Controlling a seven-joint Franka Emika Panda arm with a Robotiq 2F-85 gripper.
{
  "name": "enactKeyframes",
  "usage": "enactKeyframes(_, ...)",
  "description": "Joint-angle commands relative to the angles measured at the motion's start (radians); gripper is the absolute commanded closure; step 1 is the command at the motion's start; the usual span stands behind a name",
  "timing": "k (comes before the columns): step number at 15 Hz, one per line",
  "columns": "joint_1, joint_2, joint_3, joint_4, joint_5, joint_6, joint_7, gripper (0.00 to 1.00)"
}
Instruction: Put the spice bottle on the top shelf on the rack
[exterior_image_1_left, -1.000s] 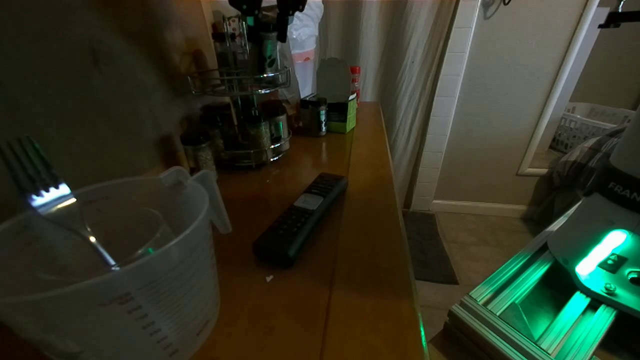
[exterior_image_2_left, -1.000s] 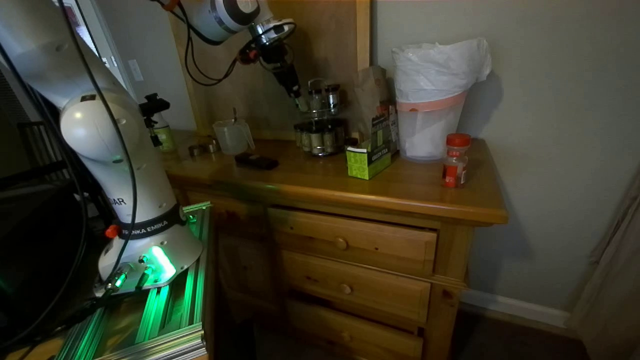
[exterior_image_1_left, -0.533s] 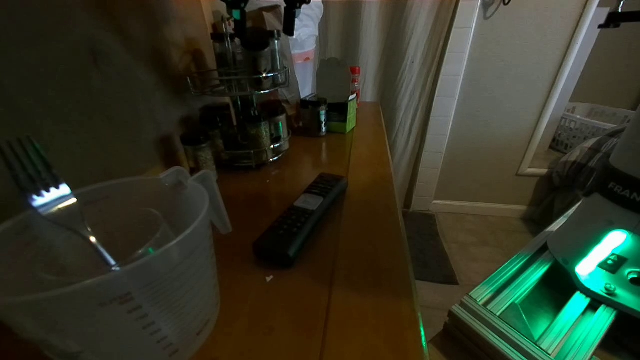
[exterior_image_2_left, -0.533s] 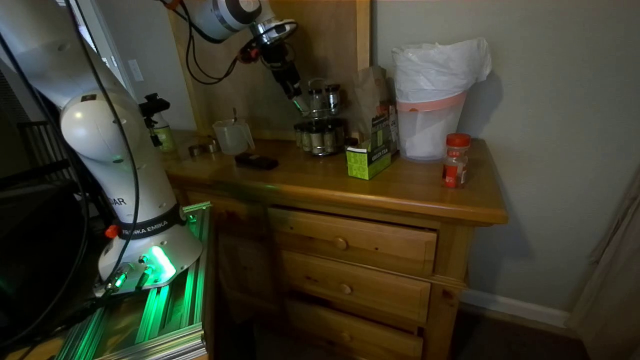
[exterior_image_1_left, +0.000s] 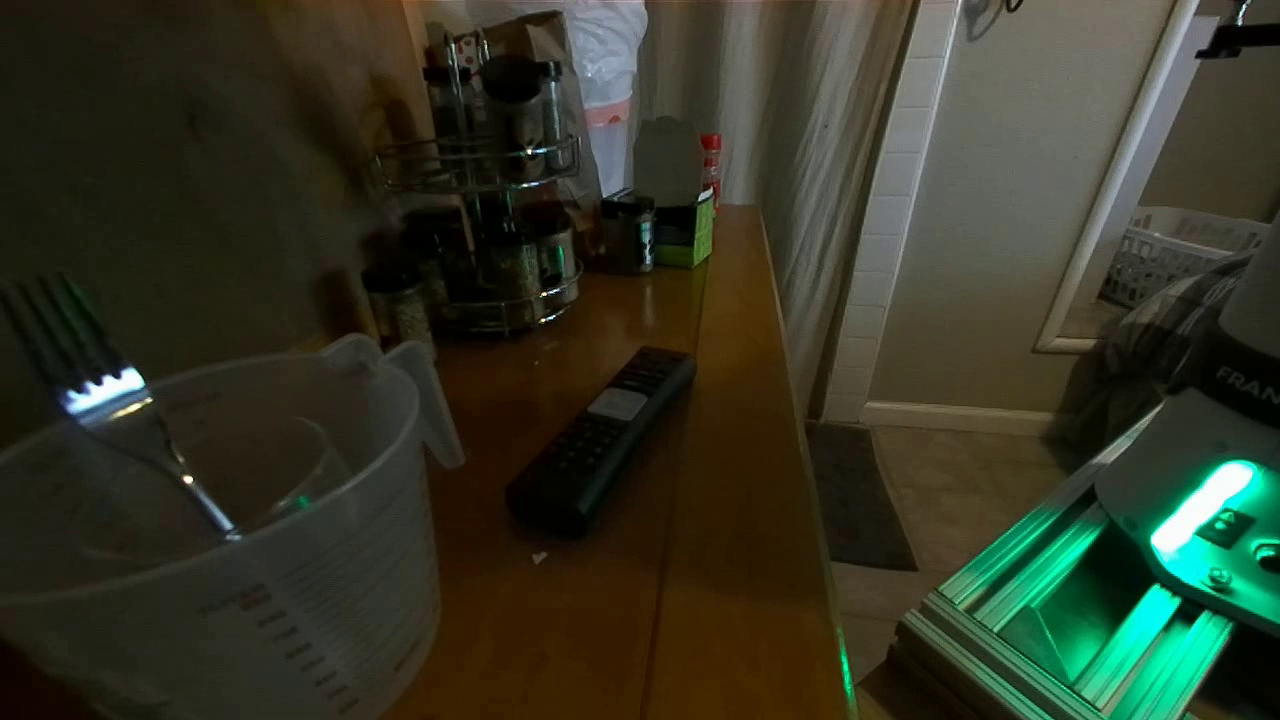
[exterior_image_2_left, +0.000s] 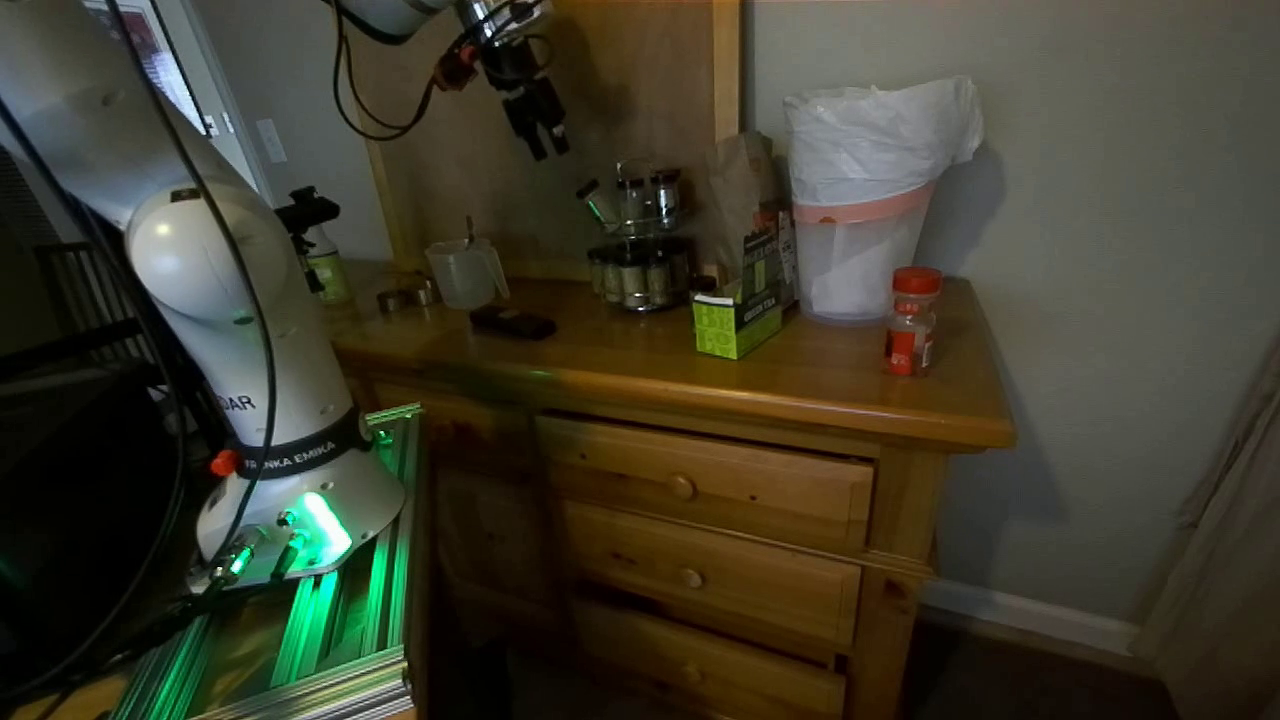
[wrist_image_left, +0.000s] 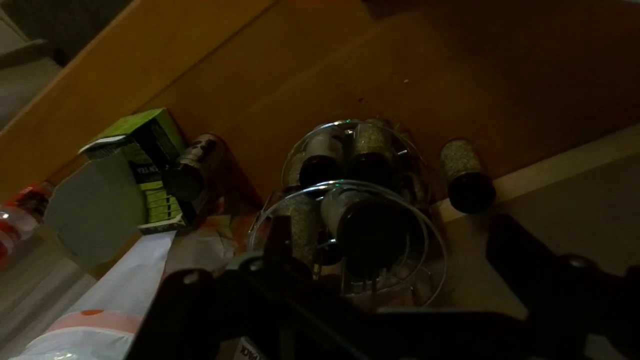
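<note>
Spice bottle (exterior_image_2_left: 600, 208): tilted on top shelf (wrist_image_left: 345, 183) of rack (exterior_image_1_left: 478, 187); probably light, stiff, slippery; best gripped mid-body.
Tool (exterior_image_2_left: 550, 148): spread wide, nothing held, apart from rack.

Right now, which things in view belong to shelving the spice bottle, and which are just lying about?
Job: spice bottle, tilted; rack; its top shelf; open claw.

Lying about: black remote; measuring jug; fork; green tea box; dark-lidded jar beside it; red-topped bottle; lined bin.
</note>
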Motion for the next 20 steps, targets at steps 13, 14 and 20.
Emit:
enactKeyframes(13, 0.091, -0.028, -0.048, -0.111, -0.004, 0.023, -0.520, 0.00)
enactKeyframes(14, 0.091, -0.028, -0.052, -0.110, -0.004, 0.021, -0.537, 0.00)
enactKeyframes(20, 0.023, -0.033, 0.001, -0.141, -0.268, 0.142, -0.456, 0.00)
